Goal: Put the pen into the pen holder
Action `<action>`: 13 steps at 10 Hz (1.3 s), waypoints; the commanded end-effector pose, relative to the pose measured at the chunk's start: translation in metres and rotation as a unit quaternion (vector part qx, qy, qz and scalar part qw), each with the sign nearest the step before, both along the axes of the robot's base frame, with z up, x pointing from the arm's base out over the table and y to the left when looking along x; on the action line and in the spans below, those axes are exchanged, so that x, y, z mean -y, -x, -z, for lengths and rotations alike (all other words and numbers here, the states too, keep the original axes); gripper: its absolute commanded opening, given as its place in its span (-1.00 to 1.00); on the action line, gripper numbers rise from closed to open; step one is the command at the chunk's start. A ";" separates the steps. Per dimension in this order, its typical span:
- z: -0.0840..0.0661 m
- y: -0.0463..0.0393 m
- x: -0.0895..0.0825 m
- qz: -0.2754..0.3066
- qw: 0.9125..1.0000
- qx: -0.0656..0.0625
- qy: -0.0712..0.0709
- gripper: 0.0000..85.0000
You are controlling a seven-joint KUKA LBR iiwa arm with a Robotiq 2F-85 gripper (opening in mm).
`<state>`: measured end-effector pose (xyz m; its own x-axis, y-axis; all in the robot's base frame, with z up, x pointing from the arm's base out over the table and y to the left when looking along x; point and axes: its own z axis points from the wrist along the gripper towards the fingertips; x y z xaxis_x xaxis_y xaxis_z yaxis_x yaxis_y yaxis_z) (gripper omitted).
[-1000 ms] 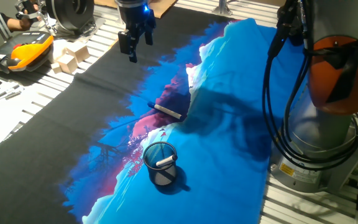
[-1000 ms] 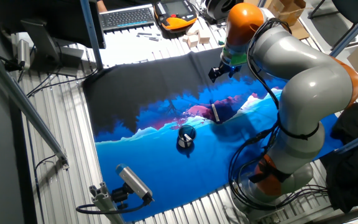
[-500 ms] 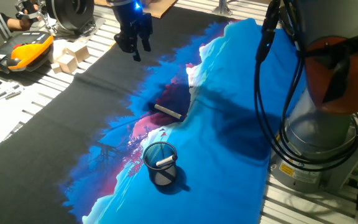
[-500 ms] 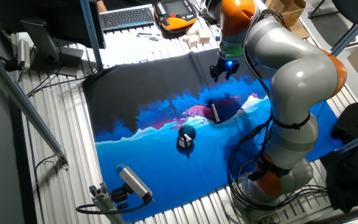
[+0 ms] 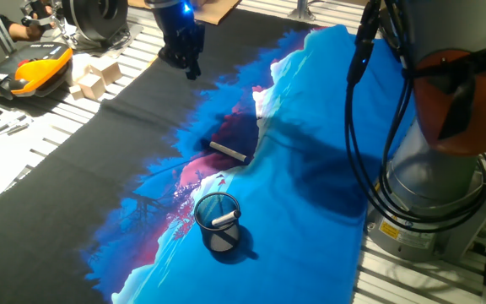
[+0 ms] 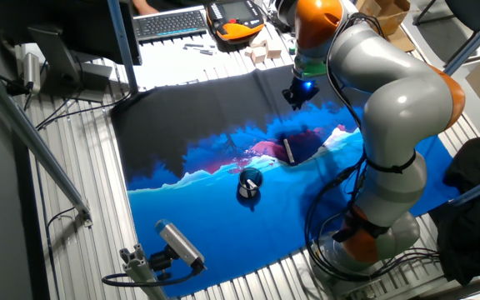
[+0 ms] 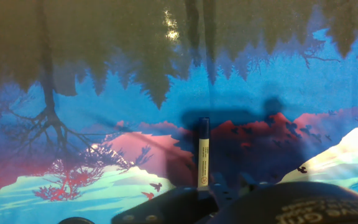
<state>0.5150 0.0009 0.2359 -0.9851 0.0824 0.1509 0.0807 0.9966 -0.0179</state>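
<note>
I see the slim whitish-silver pen with a dark end [image 5: 226, 150] lying flat on the printed blue, pink and black mountain-scene mat [image 5: 310, 135], on the dark pinkish patch near the mat's middle. From the hand view the pen [image 7: 203, 153] runs straight up and down, dark cap at the far end, pale barrel with tiny print, near end close to the gripper body at the bottom edge. In the other fixed view the pen [image 6: 288, 151] reads as a short pale stick.

The small round dark mesh cup with a thin bluish rim [image 5: 218, 221] stands upright on the blue part of the mat, well apart from the pen, towards the camera in one fixed view. A short stubby white stick [image 5: 224, 219] leans inside it. The cup [image 6: 249, 182] is also visible from the other side.

My black two-finger gripper [image 5: 187, 61] hangs in the air above the black part of the mat, well apart from the pen, holding nothing. Its fingers look close together in both fixed views [image 6: 297, 98], but I cannot tell if they fully meet.
</note>
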 end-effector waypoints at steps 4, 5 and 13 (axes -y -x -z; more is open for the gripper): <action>0.000 0.0001 0.000 -0.004 1.000 -0.001 0.000 -1.00; 0.000 0.0001 0.000 -0.004 1.000 -0.001 0.000 -1.00; 0.000 0.0001 0.000 0.078 0.997 -0.001 0.011 -1.00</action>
